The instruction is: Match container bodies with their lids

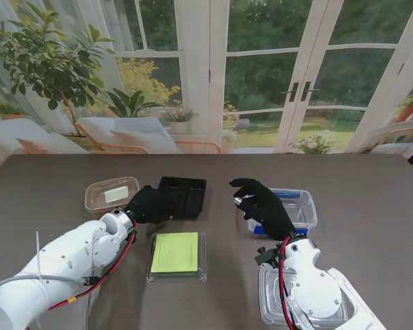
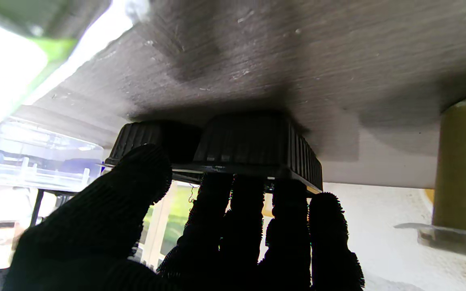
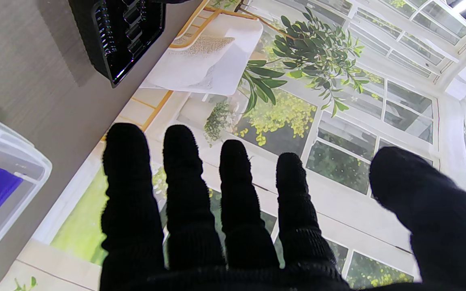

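Stand view: left hand [image 1: 150,205] lies at the near-left edge of the black tray [image 1: 182,196]; whether it grips, I cannot tell. Right hand [image 1: 261,205] is raised over the clear container with blue clips [image 1: 296,206], fingers spread, holding nothing. Green-lidded container [image 1: 177,255] sits nearer to me, between the arms; a small brown tub [image 1: 111,194] is left of the tray. Bare dark wood-grain counter [image 1: 372,199] lies to the right; glass doors behind.

Left wrist view: fingers [image 2: 253,210] touch the tray's rim [image 2: 253,145].

Right wrist view: 4 fingers [image 3: 184,161] and thumb splayed, tray [image 3: 119,32] well apart.
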`<state>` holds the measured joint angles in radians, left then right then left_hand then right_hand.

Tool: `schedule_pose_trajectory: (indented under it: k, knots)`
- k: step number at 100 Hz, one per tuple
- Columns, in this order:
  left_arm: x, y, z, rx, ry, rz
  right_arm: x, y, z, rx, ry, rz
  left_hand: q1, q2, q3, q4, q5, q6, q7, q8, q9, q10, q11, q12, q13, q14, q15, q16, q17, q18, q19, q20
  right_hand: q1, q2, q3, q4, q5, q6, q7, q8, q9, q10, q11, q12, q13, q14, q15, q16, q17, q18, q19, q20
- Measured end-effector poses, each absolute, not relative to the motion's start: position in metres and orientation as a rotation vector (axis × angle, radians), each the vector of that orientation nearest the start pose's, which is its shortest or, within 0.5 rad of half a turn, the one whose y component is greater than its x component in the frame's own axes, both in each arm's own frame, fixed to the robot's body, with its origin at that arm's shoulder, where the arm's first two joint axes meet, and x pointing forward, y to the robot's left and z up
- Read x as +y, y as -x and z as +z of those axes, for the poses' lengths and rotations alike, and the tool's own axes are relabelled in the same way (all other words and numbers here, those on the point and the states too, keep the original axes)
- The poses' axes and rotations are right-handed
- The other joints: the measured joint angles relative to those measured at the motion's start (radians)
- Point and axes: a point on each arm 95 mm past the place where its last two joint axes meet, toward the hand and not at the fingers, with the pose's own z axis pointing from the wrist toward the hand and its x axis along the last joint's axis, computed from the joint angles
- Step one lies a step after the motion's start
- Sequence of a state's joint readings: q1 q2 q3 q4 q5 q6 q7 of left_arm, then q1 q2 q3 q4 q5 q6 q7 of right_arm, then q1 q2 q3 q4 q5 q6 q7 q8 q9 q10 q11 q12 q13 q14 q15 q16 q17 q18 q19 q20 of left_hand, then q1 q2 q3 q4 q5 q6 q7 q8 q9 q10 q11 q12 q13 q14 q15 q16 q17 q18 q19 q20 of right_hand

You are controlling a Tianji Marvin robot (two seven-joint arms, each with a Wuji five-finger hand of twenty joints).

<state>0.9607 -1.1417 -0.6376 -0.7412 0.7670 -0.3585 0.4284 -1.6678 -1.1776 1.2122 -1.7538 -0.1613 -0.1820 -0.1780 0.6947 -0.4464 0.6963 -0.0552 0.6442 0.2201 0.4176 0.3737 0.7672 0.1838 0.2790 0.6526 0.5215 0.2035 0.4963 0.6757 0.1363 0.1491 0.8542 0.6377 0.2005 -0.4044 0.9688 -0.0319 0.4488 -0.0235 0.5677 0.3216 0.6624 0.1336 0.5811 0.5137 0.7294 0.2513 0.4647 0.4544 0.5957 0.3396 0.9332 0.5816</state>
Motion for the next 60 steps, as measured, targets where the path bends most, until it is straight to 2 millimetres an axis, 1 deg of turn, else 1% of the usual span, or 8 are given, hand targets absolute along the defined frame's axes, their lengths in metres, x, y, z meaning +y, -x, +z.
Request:
schedule_pose_trajectory:
  k: [19, 32, 33, 39, 48, 53, 54, 60]
  knots:
    - [0.010, -0.508, -0.392, 1.691, 1.029, -1.630, 0.042, -0.370, -0.284, -0.786, 1.916, -2.493, 0.001, 0.000, 0.025, 0.000, 0.014, -0.004, 0.042, 0.012, 0.024, -0.008, 0.016, 0.017, 0.024, 0.000, 0.029, 0.016, -0.001, 0.002, 0.013, 0.014, 0.000, 0.011, -0.001, 0.000, 0.000, 0.007, 0.000, -0.008, 0.001, 0.000, 0.000, 0.000, 0.006, 0.002, 0.003, 0.000, 0.000, 0.000, 0.000, 0.000]
    - [0.008, -0.510, -0.393, 1.682, 1.023, -1.640, 0.042, -0.371, -0.285, -0.778, 1.919, -2.489, 0.019, -0.018, 0.041, -0.003, 0.057, -0.018, 0.100, 0.013, 0.064, -0.017, 0.065, 0.067, 0.052, -0.002, 0.069, 0.047, 0.008, 0.007, 0.047, 0.031, 0.000, 0.011, -0.001, 0.000, 0.000, 0.007, 0.000, -0.008, 0.001, 0.001, 0.000, 0.000, 0.007, 0.002, 0.005, 0.000, 0.000, 0.001, 0.000, 0.000]
    - [0.008, -0.510, -0.393, 1.682, 1.022, -1.640, 0.042, -0.371, -0.285, -0.778, 1.919, -2.488, 0.026, -0.029, 0.043, -0.023, 0.059, -0.020, 0.103, 0.013, 0.069, -0.018, 0.065, 0.078, 0.054, -0.002, 0.074, 0.049, 0.009, 0.007, 0.048, 0.032, 0.000, 0.011, -0.001, 0.000, 0.000, 0.007, 0.000, -0.008, 0.001, 0.001, 0.000, 0.000, 0.007, 0.002, 0.005, 0.000, 0.000, 0.001, 0.000, 0.000]
    - [0.007, -0.511, -0.393, 1.683, 1.019, -1.646, 0.042, -0.371, -0.285, -0.775, 1.919, -2.485, 0.051, -0.051, 0.042, -0.066, 0.066, -0.047, 0.127, 0.002, 0.084, -0.034, 0.074, 0.218, 0.072, -0.007, 0.102, 0.075, 0.020, 0.008, 0.062, 0.044, 0.000, 0.011, -0.001, 0.000, 0.000, 0.008, 0.000, -0.016, 0.001, 0.002, 0.000, 0.000, 0.007, 0.002, 0.006, 0.001, 0.000, 0.001, 0.000, 0.000]
    - [0.004, -0.510, -0.394, 1.685, 1.018, -1.662, 0.042, -0.371, -0.285, -0.773, 1.919, -2.481, 0.091, -0.063, 0.022, -0.062, 0.085, -0.082, 0.180, 0.000, 0.125, -0.050, 0.080, 0.359, 0.107, -0.025, 0.136, 0.100, 0.048, 0.008, 0.110, 0.064, 0.000, 0.011, -0.002, 0.000, 0.000, 0.008, 0.000, -0.017, 0.001, 0.003, 0.000, 0.000, 0.007, 0.005, 0.008, 0.004, 0.000, 0.002, 0.000, 0.000]
    - [0.002, -0.510, -0.394, 1.689, 1.018, -1.669, 0.042, -0.371, -0.286, -0.773, 1.920, -2.480, 0.101, -0.064, 0.011, -0.064, 0.085, -0.090, 0.197, -0.002, 0.145, -0.056, 0.083, 0.395, 0.110, -0.026, 0.149, 0.111, 0.061, 0.008, 0.133, 0.072, 0.000, 0.011, -0.002, 0.000, 0.000, 0.008, 0.000, -0.018, 0.001, 0.003, 0.000, 0.000, 0.007, 0.007, 0.009, 0.004, 0.000, 0.002, 0.000, 0.000]
    - [0.002, -0.510, -0.395, 1.690, 1.018, -1.670, 0.042, -0.371, -0.286, -0.773, 1.920, -2.480, 0.101, -0.064, 0.009, -0.080, 0.086, -0.092, 0.200, -0.002, 0.145, -0.058, 0.083, 0.399, 0.112, -0.026, 0.152, 0.113, 0.061, 0.008, 0.134, 0.081, 0.000, 0.011, -0.002, 0.000, 0.000, 0.008, 0.000, -0.018, 0.001, 0.003, 0.000, 0.000, 0.007, 0.007, 0.009, 0.004, 0.000, 0.002, 0.000, 0.000]
    - [0.000, -0.509, -0.395, 1.697, 1.016, -1.675, 0.042, -0.371, -0.286, -0.771, 1.920, -2.479, 0.112, -0.064, -0.013, -0.082, 0.086, -0.095, 0.218, -0.010, 0.162, -0.064, 0.085, 0.429, 0.131, -0.029, 0.171, 0.125, 0.075, 0.016, 0.172, 0.097, 0.000, 0.011, -0.002, 0.000, 0.000, 0.009, 0.000, -0.018, 0.001, 0.003, 0.000, 0.000, 0.007, 0.007, 0.009, 0.004, 0.000, 0.002, 0.000, 0.000]
